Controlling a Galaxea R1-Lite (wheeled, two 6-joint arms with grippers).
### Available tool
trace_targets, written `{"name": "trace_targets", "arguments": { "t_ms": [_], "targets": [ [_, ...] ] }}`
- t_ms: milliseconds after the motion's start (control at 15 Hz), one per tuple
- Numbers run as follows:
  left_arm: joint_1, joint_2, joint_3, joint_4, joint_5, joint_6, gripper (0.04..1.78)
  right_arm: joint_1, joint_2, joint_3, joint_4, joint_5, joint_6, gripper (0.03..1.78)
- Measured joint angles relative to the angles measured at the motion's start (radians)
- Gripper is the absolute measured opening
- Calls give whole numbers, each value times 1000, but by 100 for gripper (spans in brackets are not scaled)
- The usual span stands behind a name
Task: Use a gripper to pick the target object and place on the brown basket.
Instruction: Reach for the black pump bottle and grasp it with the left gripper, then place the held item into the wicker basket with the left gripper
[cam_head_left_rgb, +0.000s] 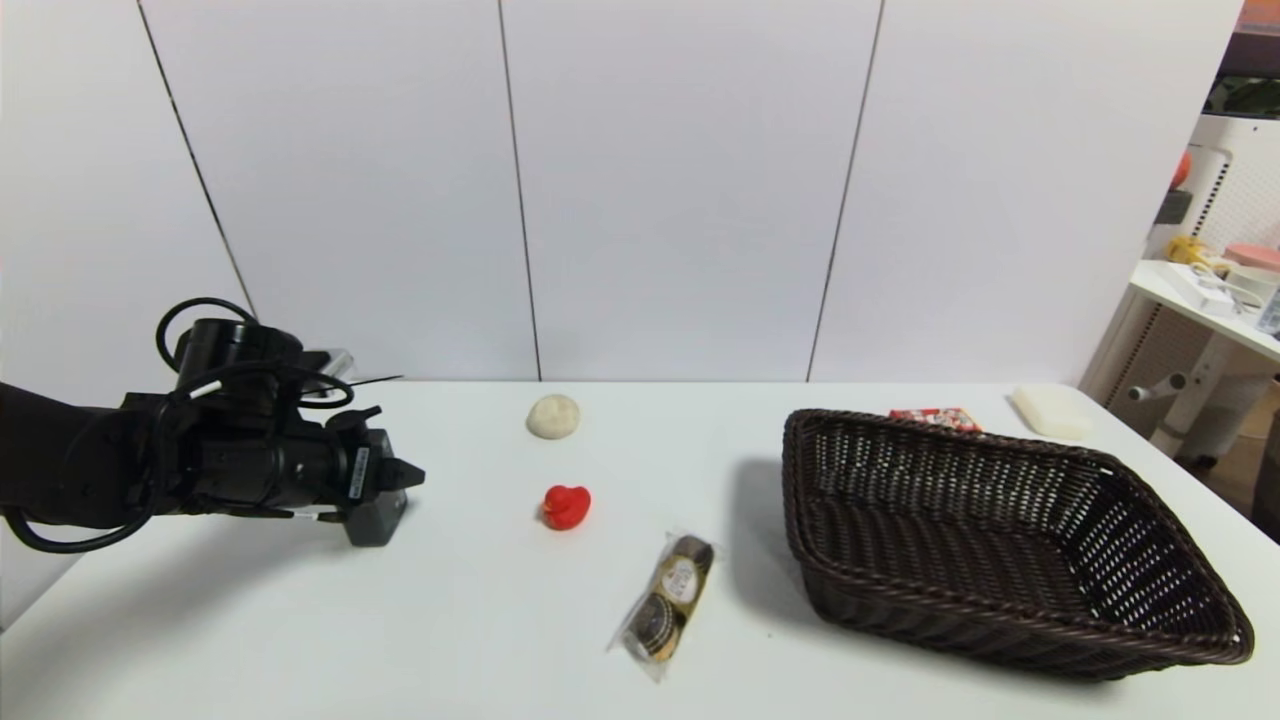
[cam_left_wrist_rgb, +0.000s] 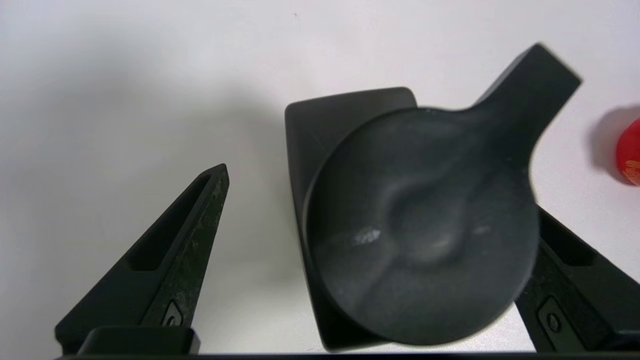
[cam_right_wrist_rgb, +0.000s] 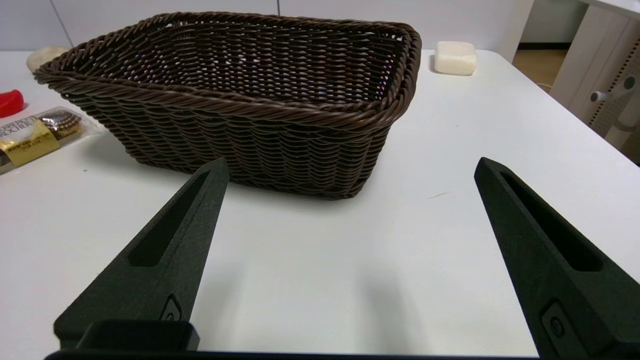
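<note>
The target object, a dark grey pump bottle (cam_head_left_rgb: 376, 522) with a black pump head, stands upright on the white table at the left. My left gripper (cam_head_left_rgb: 392, 484) is low over it and open. In the left wrist view the pump head (cam_left_wrist_rgb: 420, 225) fills the space between the fingers of the left gripper (cam_left_wrist_rgb: 375, 190): it sits close against one finger (cam_left_wrist_rgb: 570, 280), with a wide gap to the other. The brown basket (cam_head_left_rgb: 960, 432) stands empty at the right. My right gripper (cam_right_wrist_rgb: 351, 167) is open and empty, just in front of the basket (cam_right_wrist_rgb: 240, 102); it is out of the head view.
A red toy duck (cam_head_left_rgb: 566, 506) and a wrapped chocolate pack (cam_head_left_rgb: 668, 605) lie between the bottle and the basket. A beige round lump (cam_head_left_rgb: 553, 415) lies farther back. A white block (cam_head_left_rgb: 1050, 410) and a red packet (cam_head_left_rgb: 935, 418) lie behind the basket.
</note>
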Motion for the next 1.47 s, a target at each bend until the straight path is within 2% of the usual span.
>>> {"name": "trace_targets", "arguments": {
  "t_ms": [67, 333, 600, 933, 1067, 1267, 1467],
  "targets": [
    [0, 2, 1, 0, 0, -1, 169, 0, 0, 0, 0, 0, 0, 170],
    [1, 4, 3, 0, 0, -9, 106, 0, 0, 0, 0, -1, 0, 170],
    [0, 5, 5, 1, 0, -9, 66, 0, 0, 0, 1, 0, 0, 170],
    [-9, -13, 0, 5, -1, -8, 66, 0, 0, 0, 0, 0, 0, 170],
    [-41, -39, -11, 12, -4, -9, 66, 0, 0, 0, 0, 0, 0, 170],
    [-141, -91, -72, 46, -6, -13, 66, 0, 0, 0, 0, 0, 0, 170],
    [-278, -114, -223, 71, -7, -13, 66, 0, 0, 0, 0, 0, 0, 170]
  ]
}}
